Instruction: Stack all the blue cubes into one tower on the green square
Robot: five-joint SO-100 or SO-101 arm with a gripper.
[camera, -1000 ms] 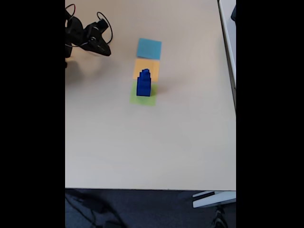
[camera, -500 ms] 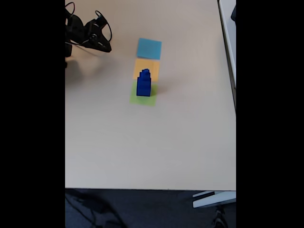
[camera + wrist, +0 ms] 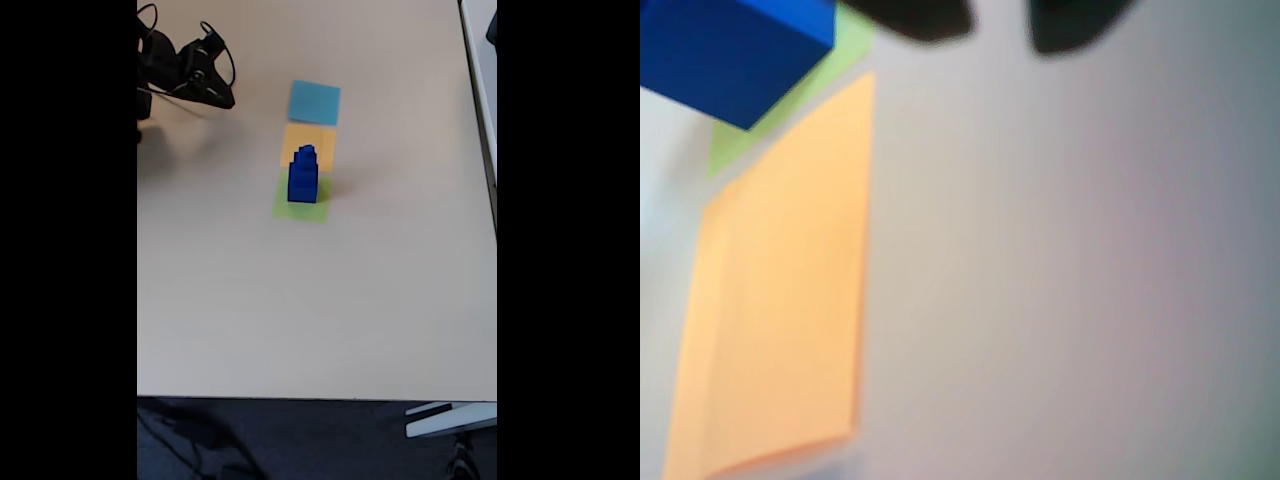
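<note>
1. Pale beige flat surface [image 3: 300,320]: carries every item listed below.

2. Stepped tower of dark blue cubes [image 3: 303,175]: stands upright in the fixed view, widest cube at the base and narrower ones above. Its base rests on item 3. In the wrist view its lowest block [image 3: 730,50] shows at 10 o'clock, blurred.

3. Flat pale yellow-green square patch [image 3: 300,210]: lies under the tower, a strip of it bare at the tower's 6 o'clock in the fixed view. In the wrist view a sliver [image 3: 735,148] shows beside the blue block.

4. Flat orange square patch [image 3: 322,143]: lies just short of the green square at the tower's 12 o'clock in the fixed view; large and blurred in the wrist view [image 3: 780,290].

5. Flat light-blue square patch [image 3: 315,102]: at 12 o'clock from the orange one, a small gap between.

6. My black pincer [image 3: 222,98]: sits at the tower's 10 o'clock in the fixed view, well apart from it, black cables looped above. In the wrist view my two dark fingertips [image 3: 915,20] show at 12 o'clock, parted with bare surface between them; I have hold of nothing.
</note>
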